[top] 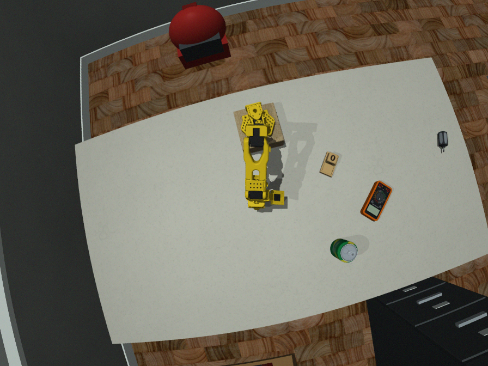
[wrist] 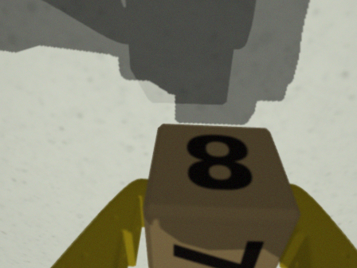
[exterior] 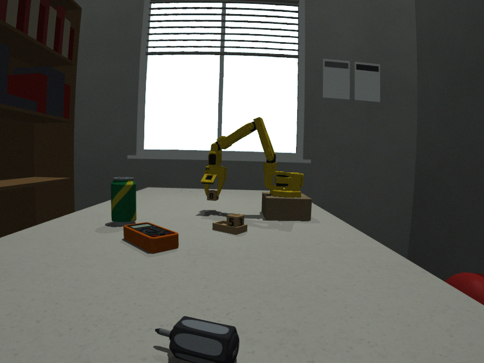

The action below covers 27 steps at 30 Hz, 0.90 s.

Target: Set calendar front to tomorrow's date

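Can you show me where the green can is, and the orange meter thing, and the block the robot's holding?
green can (top: 343, 250) (exterior: 123, 201): top and outside views, on its side
orange meter (top: 376, 200) (exterior: 150, 237): same views, on its body
held block (exterior: 212, 195) (wrist: 219, 199): outside and wrist views, on its 8 face

A yellow robot arm (exterior: 235, 135) on a wooden block (exterior: 286, 207) grips a cube (exterior: 212, 195) marked 8 above a pale tabletop (exterior: 273, 281). A second cube (exterior: 234, 221), showing 5 and 3, sits in a wooden tray (exterior: 221, 227), near an orange multimeter (exterior: 150, 237) and a green can (exterior: 123, 200). A dark-handled screwdriver (exterior: 203, 338) lies in the foreground.
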Each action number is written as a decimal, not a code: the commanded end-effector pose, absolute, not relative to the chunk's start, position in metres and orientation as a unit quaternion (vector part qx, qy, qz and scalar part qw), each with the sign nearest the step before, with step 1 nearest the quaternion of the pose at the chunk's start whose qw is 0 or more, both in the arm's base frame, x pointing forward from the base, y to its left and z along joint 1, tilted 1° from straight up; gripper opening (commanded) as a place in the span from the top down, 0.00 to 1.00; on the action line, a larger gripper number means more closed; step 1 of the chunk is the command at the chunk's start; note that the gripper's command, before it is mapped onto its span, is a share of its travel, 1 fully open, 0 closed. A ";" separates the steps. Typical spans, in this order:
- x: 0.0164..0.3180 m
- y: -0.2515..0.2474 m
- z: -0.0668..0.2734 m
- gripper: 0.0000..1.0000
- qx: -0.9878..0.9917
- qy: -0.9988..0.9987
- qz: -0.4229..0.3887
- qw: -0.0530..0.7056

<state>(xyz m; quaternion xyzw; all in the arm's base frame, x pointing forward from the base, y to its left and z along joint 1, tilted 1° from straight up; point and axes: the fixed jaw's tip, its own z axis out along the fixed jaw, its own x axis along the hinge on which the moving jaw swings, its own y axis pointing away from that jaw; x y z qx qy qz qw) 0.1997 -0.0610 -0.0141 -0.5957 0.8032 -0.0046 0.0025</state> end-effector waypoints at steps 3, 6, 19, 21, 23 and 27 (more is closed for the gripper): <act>0.197 -0.062 -0.016 1.00 -0.595 0.804 -0.002 0.002; 0.197 -0.062 -0.018 1.00 -0.595 0.804 -0.002 0.002; 0.197 -0.062 -0.022 1.00 -0.595 0.804 -0.002 0.002; 0.197 -0.062 -0.023 1.00 -0.595 0.804 -0.002 0.002; 0.197 -0.062 -0.024 1.00 -0.595 0.804 -0.002 0.002; 0.197 -0.062 -0.027 1.00 -0.595 0.804 -0.002 0.002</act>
